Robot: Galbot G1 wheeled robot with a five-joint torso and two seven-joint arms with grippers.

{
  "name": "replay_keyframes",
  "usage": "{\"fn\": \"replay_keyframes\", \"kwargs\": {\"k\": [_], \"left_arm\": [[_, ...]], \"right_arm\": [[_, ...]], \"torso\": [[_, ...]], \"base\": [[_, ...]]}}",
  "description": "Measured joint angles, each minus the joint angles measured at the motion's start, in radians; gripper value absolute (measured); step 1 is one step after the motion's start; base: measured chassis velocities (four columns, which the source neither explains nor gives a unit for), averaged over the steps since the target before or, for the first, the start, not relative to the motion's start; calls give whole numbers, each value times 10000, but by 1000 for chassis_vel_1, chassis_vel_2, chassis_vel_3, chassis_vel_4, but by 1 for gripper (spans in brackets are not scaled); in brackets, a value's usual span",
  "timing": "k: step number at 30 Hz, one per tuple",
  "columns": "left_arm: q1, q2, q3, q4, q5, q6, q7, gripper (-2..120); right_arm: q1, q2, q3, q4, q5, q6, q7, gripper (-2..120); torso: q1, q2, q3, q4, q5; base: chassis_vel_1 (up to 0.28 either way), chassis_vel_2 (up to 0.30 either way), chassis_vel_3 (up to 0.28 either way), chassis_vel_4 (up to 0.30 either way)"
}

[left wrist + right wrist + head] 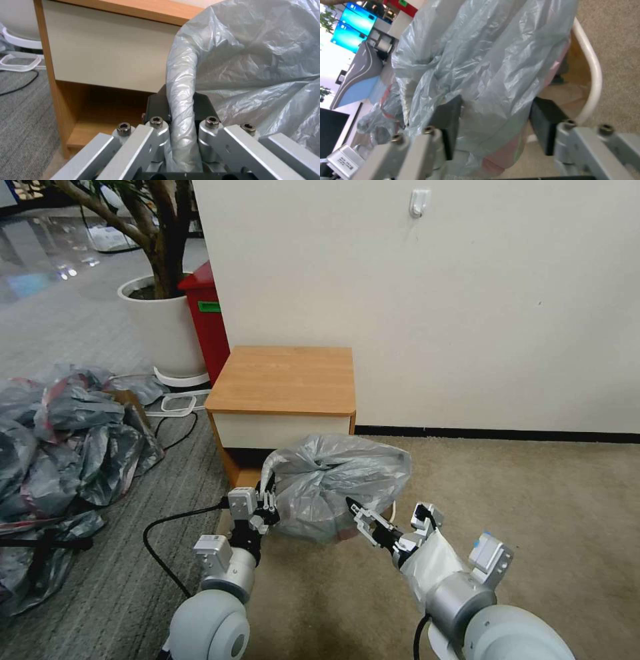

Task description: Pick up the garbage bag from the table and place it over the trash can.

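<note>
Left gripper (268,505) pinching garbage bag (333,480), right gripper (358,513) half open, beige carpet (533,493), table (283,380)

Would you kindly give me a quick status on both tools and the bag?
Left tool shut on a twisted strand of the garbage bag. Right tool open, pads either side of bag plastic. Bag bunched over the trash can, not spread. Nothing in the way.

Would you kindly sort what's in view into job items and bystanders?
Job: translucent grey plastic garbage bag; cream rolled-rim trash can; wooden nightstand table; left gripper; right gripper.
Bystanders: heap of grey bags; red box; white planter.
</note>
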Motion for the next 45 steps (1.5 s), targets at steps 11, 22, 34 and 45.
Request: {"fn": "replay_keyframes", "kwargs": {"k": [11, 22, 34, 45], "left_arm": [[-54, -59, 20, 89, -238, 53, 0, 7], [-343, -61, -213, 334, -1295, 373, -198, 7], [-499, -18, -813, 395, -2426, 634, -391, 7], [-477, -82, -960, 390, -2684, 722, -391, 7]], "right_arm": [[-46, -33, -25, -38, -534, 73, -400, 9], [-342, -239, 232, 99, -716, 98, -536, 0], [-642, -431, 652, 112, -500, 53, -498, 3], [-806, -406, 687, 120, -586, -72, -444, 14]], "torso": [[0, 0, 0, 0, 0], [0, 0, 0, -1, 0], [0, 0, 0, 0, 1], [0, 0, 0, 0, 1]], "base": [[0, 0, 0, 0], [0, 0, 0, 0], [0, 0, 0, 0], [0, 0, 0, 0]]}}
